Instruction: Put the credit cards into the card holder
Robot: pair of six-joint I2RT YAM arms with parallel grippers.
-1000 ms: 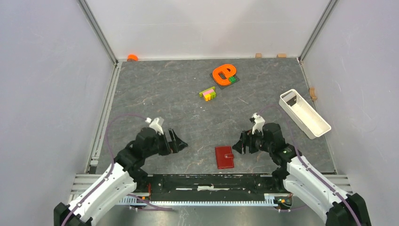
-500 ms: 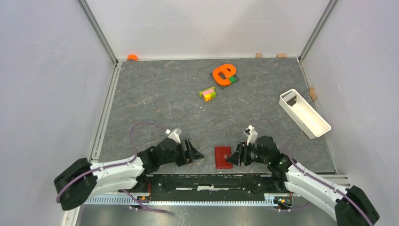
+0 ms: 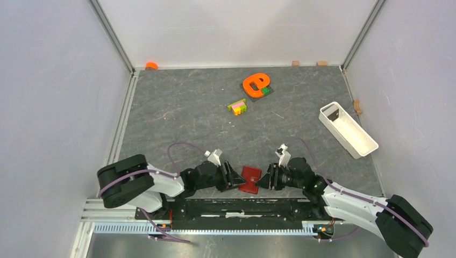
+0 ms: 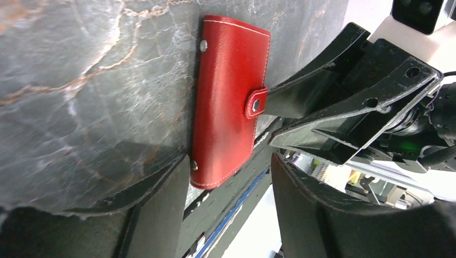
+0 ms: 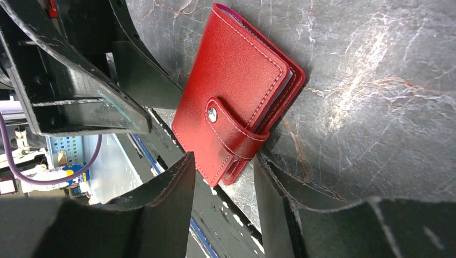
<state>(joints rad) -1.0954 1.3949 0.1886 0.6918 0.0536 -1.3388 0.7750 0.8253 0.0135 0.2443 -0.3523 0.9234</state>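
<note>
The left claw (image 3: 235, 178) lies low over the table (image 3: 183, 107), its jaws partly open and holding nothing. The closed red wallet (image 3: 250, 179) is straight ahead of it, one corner just inside the gap and clear of one finger (image 4: 322, 215). The right claw (image 3: 262, 181) faces it from the wallet's far side, jaws half apart around the snapped edge. Its fingers (image 5: 161, 204) seem to touch the wallet, but I cannot tell whether they pinch it.
</note>
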